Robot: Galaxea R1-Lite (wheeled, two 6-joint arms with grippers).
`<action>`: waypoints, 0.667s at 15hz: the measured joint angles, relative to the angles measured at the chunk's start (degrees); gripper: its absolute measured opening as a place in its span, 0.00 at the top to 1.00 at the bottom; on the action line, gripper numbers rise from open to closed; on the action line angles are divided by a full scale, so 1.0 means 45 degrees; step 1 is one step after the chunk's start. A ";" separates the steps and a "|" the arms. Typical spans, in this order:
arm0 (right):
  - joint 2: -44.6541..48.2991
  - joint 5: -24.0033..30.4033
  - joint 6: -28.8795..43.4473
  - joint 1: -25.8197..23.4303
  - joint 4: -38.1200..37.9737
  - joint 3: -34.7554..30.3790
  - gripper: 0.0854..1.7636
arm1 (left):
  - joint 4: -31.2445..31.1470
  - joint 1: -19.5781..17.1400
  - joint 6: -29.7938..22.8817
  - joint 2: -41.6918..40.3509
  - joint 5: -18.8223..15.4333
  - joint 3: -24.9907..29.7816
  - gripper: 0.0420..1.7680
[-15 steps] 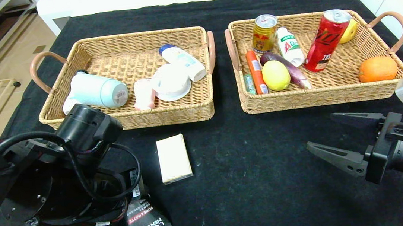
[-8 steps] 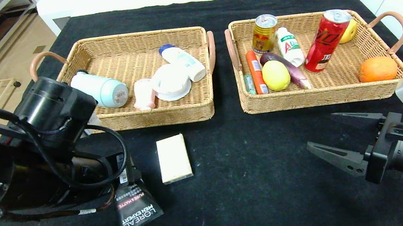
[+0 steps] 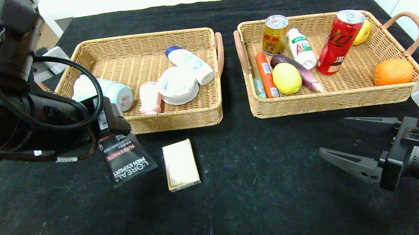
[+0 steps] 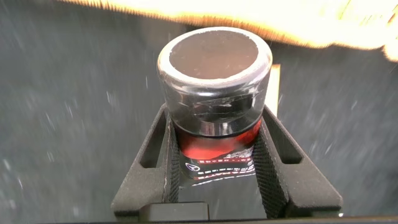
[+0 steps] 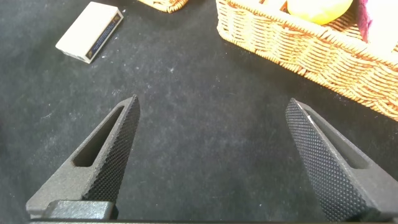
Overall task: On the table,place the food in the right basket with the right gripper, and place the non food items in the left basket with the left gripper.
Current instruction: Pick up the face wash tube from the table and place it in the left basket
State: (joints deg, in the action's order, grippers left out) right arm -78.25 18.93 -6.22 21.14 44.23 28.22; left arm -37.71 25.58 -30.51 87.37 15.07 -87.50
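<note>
The left gripper has its fingers closed on the black tube, pinched just below its cap, the flat tail hanging beyond them, off the worktop. Likely light, soft, slippery; grip near the stiff cap. Right gripper idle, fingers spread.

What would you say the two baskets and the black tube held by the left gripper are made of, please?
Left basket and right basket: woven wicker or rattan, matte tan, judging by the visible weave; their looped handles look smooth, possibly leather-wrapped. Black tube, held in the left gripper: probably soft plastic with a printed, slightly satin skin; its cap looks like glossy clear plastic over a dark core.
</note>
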 joint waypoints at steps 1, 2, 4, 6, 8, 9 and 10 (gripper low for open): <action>0.0005 0.0005 -0.0003 0.0000 0.0003 0.0000 0.03 | 0.0005 -0.0195 0.0173 0.0198 -0.0024 -0.0534 0.59; 0.0005 0.0005 0.0000 0.0000 0.0003 0.0000 0.03 | 0.0019 -0.0355 0.0344 0.0412 -0.0054 -0.1038 0.59; 0.0008 0.0000 -0.0003 0.0005 0.0014 0.0000 0.03 | 0.0081 -0.0637 0.0601 0.0937 -0.0084 -0.1913 0.59; 0.0038 0.0005 0.0005 0.0005 0.0014 0.0005 0.03 | 0.0217 -0.0870 0.0683 0.1457 -0.0116 -0.2766 0.59; 0.0057 0.0000 0.0000 0.0005 0.0046 0.0014 0.03 | 0.0523 -0.0945 0.0864 0.1907 -0.0146 -0.3438 0.60; 0.0068 0.0005 0.0005 0.0005 0.0062 0.0014 0.03 | 0.0723 -0.0967 0.0962 0.2132 -0.0146 -0.3709 0.60; 0.0079 0.0000 0.0005 0.0005 0.0068 0.0011 0.03 | 0.0932 -0.0975 0.1024 0.2351 -0.0146 -0.3977 0.60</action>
State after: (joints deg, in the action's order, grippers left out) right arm -77.90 18.93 -6.19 21.16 44.53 28.27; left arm -33.51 21.19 -25.91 97.95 14.41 -105.40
